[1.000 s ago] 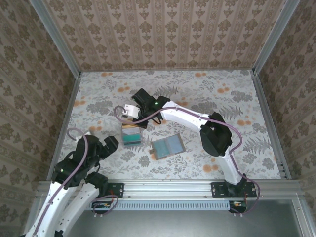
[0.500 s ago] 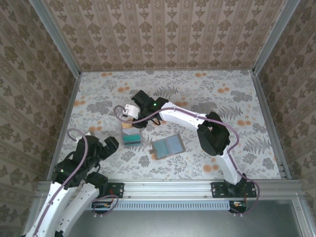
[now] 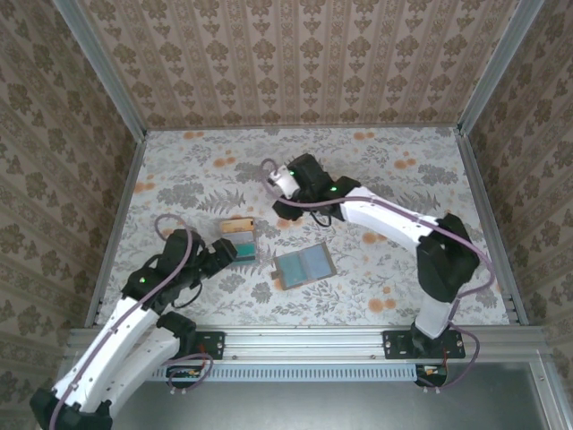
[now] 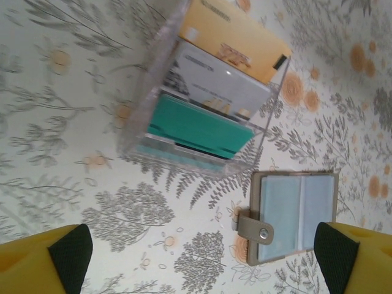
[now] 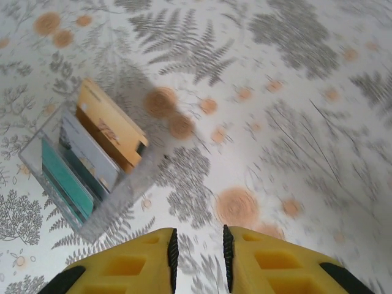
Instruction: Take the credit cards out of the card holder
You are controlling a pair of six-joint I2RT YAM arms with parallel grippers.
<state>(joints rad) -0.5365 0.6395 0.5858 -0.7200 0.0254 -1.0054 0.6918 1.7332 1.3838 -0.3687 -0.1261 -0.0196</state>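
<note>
The card holder (image 3: 303,266) lies open on the table, blue-grey lining up, its strap (image 4: 256,228) to the left. A tan-orange credit card (image 4: 236,41) stands in the clear tray (image 3: 240,242) with a grey-white card (image 4: 219,82) and a teal one (image 4: 199,127). My left gripper (image 3: 224,254) hovers just near-left of the tray, open wide, with one fingertip (image 4: 70,254) at each lower corner of its wrist view. My right gripper (image 3: 286,208) is behind and to the right of the tray; its jaws (image 5: 199,257) stand a little apart with nothing between them.
The tray's clear wall (image 5: 116,202) is close to the left of my right gripper. Metal rails (image 3: 116,215) fence the table on both sides. Bare flowered tabletop (image 3: 394,179) stretches to the back right.
My right gripper has pulled away from the tray, to the right and back, and its jaws have parted slightly. My left arm has reached forward up to the tray.
</note>
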